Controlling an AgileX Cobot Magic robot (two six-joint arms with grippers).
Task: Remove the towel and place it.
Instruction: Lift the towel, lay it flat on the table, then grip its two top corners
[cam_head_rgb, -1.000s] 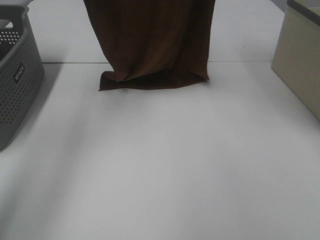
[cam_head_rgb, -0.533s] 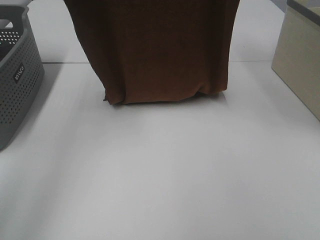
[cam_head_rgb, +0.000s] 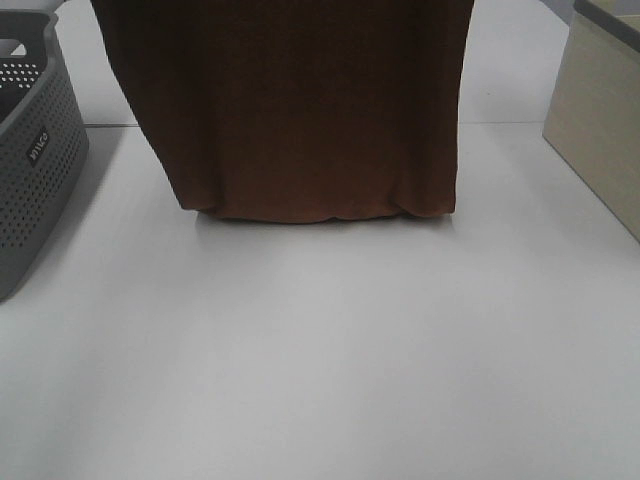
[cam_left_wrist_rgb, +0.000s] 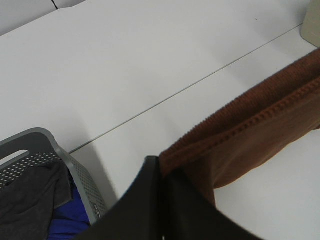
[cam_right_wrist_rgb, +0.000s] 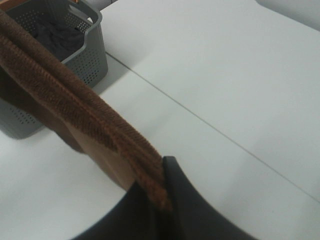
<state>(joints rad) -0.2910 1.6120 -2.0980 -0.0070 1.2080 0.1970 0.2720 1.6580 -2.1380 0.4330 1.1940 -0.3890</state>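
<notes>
With your left hand (cam_left_wrist_rgb: 161, 172) and right hand (cam_right_wrist_rgb: 159, 192) each pinching a towel (cam_head_rgb: 300, 110) corner, move them level and lower slowly so it lays flat on the desk (cam_head_rgb: 320, 350).

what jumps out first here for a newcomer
A dark brown towel hangs like a curtain over the far middle of the white table, its top corners pinched by the left gripper and the right gripper. A grey basket of clothes sits left, a beige box right.
</notes>
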